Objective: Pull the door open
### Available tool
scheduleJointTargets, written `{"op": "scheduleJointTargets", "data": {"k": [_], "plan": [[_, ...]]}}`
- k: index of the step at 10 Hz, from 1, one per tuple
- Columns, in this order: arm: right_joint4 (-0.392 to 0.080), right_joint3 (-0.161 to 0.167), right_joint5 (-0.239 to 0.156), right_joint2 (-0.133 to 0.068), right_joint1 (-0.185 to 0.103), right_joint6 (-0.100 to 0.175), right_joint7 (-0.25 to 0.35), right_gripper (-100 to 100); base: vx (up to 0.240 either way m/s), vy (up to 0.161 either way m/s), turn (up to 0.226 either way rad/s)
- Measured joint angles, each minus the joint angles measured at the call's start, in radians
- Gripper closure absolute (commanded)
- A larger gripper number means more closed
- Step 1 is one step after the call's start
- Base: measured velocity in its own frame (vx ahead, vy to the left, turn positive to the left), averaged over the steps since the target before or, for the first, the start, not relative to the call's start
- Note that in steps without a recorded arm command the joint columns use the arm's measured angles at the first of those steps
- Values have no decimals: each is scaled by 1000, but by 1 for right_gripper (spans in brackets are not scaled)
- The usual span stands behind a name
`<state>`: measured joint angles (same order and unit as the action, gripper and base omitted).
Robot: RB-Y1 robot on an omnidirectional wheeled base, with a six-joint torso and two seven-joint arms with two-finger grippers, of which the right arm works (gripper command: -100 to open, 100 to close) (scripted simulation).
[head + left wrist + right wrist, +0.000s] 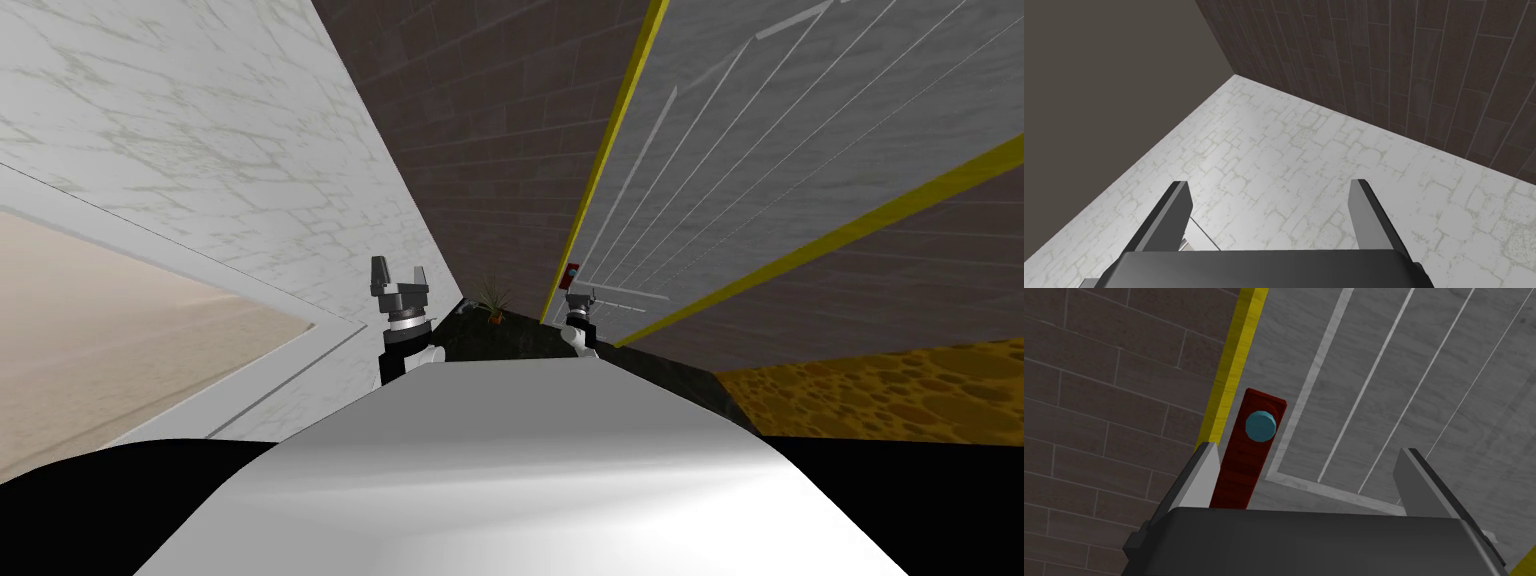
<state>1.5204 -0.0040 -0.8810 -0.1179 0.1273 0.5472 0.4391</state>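
A grey panelled door [760, 150] in a yellow frame [610, 150] stands to my right front. On its edge by the frame sits a dark red plate [1249, 453] with a round teal knob [1260, 426]. My right gripper [1309, 465] is open just short of the door, and the knob lies just beyond the fingertips, between the two but closer to the finger [1205, 470] nearest the frame. In the head view the right gripper [580, 300] is just below the red plate [573, 270]. My left gripper [397, 272] is raised on the left, open and holding nothing.
A dark brown brick wall [480, 150] runs ahead beside the door frame. A white marbled wall [250, 150] closes the left side, with a beige opening [100, 330] in it. A small potted plant [493, 298] stands on the floor ahead. A yellow-brown patterned wall stands at the right.
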Motion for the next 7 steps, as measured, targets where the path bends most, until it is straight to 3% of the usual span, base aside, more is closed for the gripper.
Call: {"op": "scheduleJointTargets", "data": {"k": [7], "plan": [[-147,-3,-178,-14,-74,3,90,-100,43,-90,119]]}}
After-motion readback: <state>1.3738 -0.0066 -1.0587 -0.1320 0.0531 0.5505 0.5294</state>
